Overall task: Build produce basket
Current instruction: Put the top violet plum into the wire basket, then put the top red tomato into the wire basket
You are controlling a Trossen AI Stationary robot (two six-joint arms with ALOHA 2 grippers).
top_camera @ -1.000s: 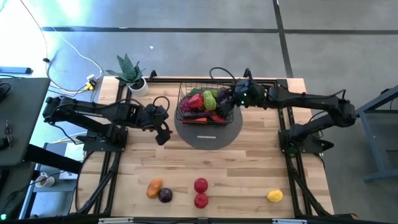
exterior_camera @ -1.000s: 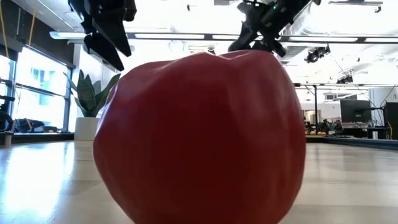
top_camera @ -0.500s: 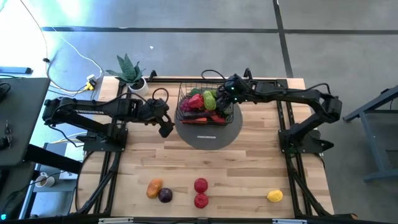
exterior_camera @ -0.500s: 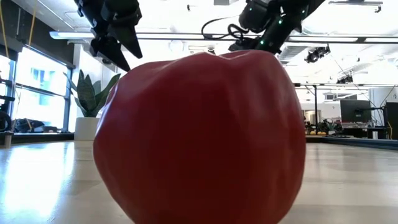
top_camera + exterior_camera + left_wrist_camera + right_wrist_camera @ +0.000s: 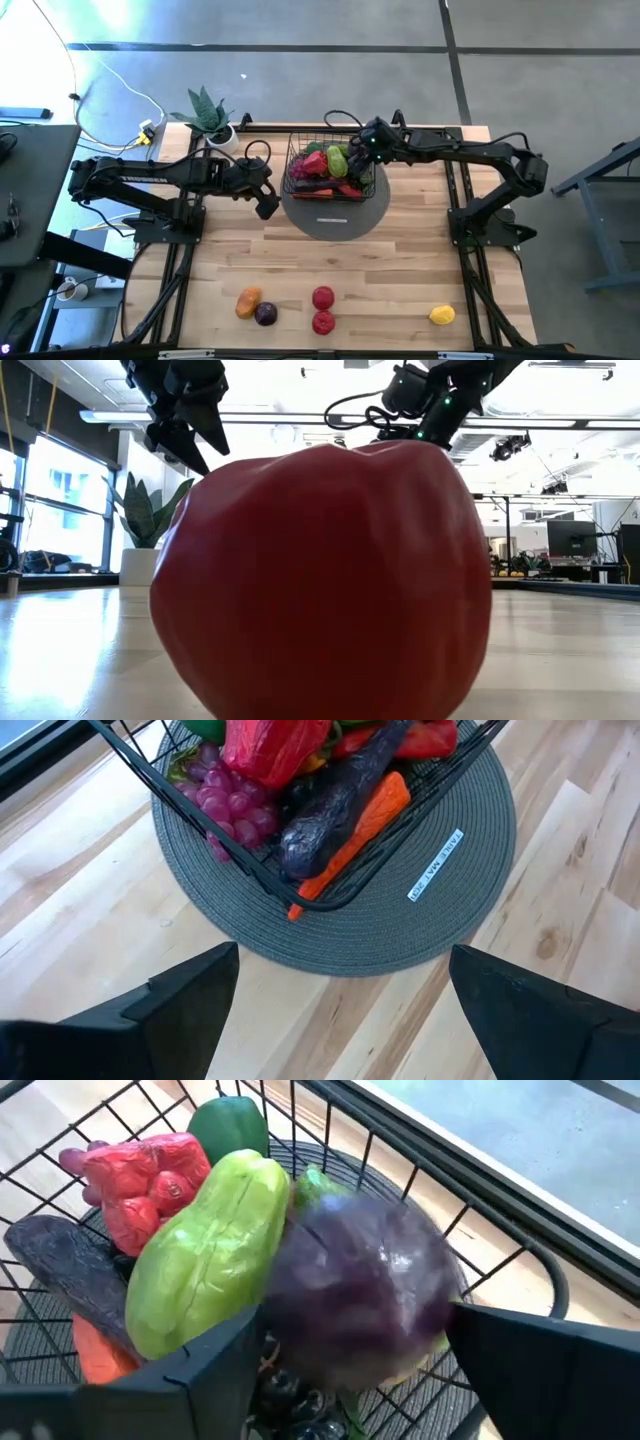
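Two dark, near-black jointed arms on black frame bases. Black cable looped over each wrist. Green light glowing on right wrist. Fingers (image 5: 190, 995) matte black, wedge-shaped.

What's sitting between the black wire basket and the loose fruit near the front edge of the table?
Beyond the round grey woven mat under the black wire basket, only bare wooden table before the loose red fruits; the high view shows it.

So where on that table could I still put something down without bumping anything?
Bare wood lies between the grey round mat and the loose produce along the near edge: an orange piece, a purple one, two red ones and a yellow one. The basket is crowded, with the right gripper over it and the left gripper beside the mat.
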